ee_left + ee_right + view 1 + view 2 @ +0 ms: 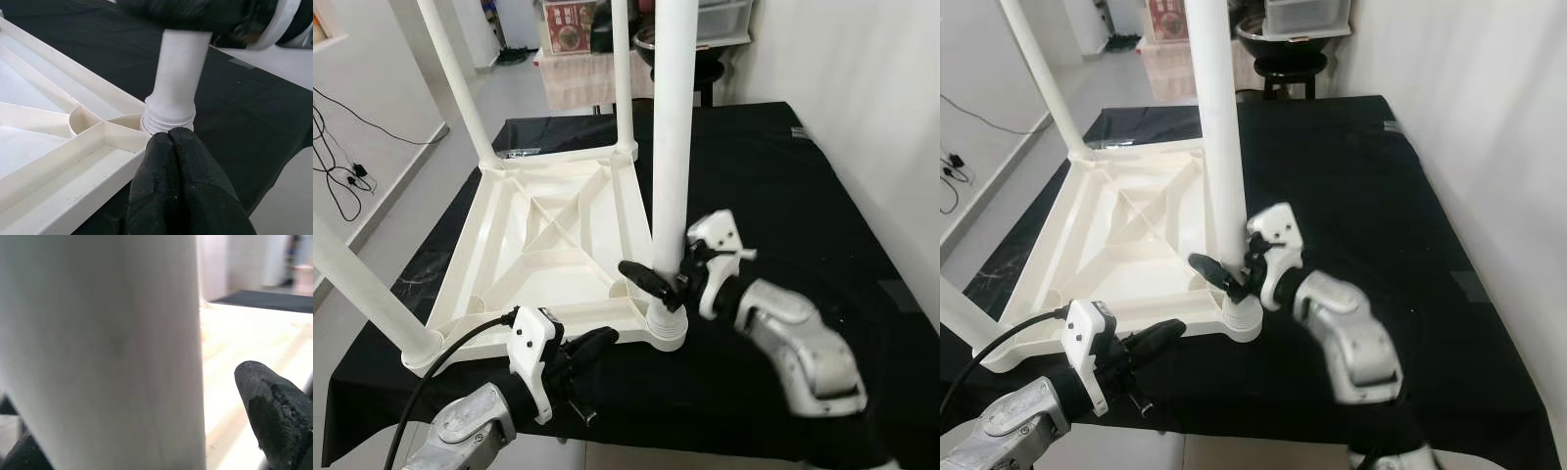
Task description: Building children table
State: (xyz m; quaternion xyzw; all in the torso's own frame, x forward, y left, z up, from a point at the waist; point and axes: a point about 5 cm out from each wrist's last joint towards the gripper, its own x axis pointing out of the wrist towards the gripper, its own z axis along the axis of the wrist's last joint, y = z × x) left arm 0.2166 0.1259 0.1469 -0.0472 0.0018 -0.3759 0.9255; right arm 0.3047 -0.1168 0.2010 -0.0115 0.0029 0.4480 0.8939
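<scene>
While the upturned tabletop (548,245) lies on the black table (783,176), the right gripper (658,279) openly straddles the five-o'clock corner leg (671,147); left gripper (592,345), pinched empty, waits nearby. Likely next: twisting the leg home.

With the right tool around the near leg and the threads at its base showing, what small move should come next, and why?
Probably a further twist of the leg by the right tool, whose fingers straddle it just above the socket. In the left wrist view, threads show above the tabletop corner, so the leg seems not fully seated. The left tool, shut, sits at the tabletop's edge.
</scene>
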